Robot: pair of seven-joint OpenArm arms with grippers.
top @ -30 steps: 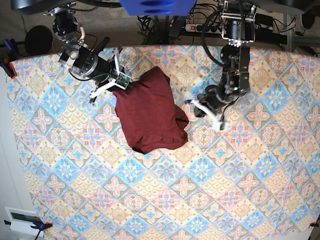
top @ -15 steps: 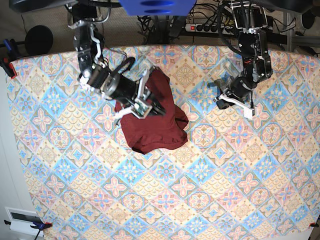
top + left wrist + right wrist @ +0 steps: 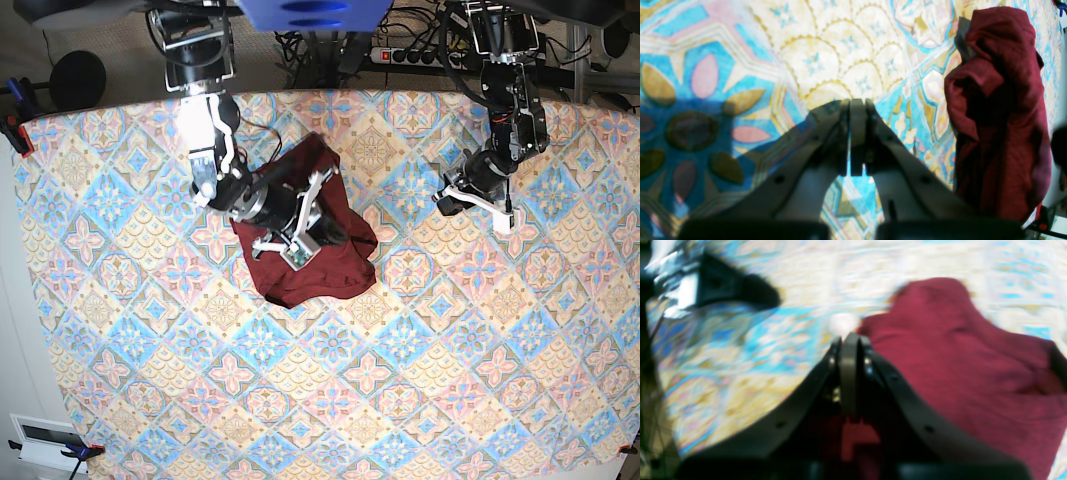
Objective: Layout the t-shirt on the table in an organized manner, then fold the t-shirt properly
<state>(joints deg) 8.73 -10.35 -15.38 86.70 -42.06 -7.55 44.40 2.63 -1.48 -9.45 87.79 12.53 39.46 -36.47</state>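
The dark maroon t-shirt lies crumpled in a heap on the patterned table, left of centre. My right gripper hangs over the heap's middle. In the blurred right wrist view this gripper is shut, its tip at the edge of the t-shirt, and no cloth shows between the fingers. My left gripper is off to the right, apart from the garment. Seen from its wrist, the left gripper is shut and empty above bare table, with the t-shirt far to its right.
A power strip and cables run behind the table's far edge. Clamps hold the cloth at the left edge. A white box sits off the near left corner. A dark arm part shows in the right wrist view.
My right arm has swung from the shirt's left side to above the heap. My left gripper pulled away to the right and back, then held still. The shirt keeps its shape.
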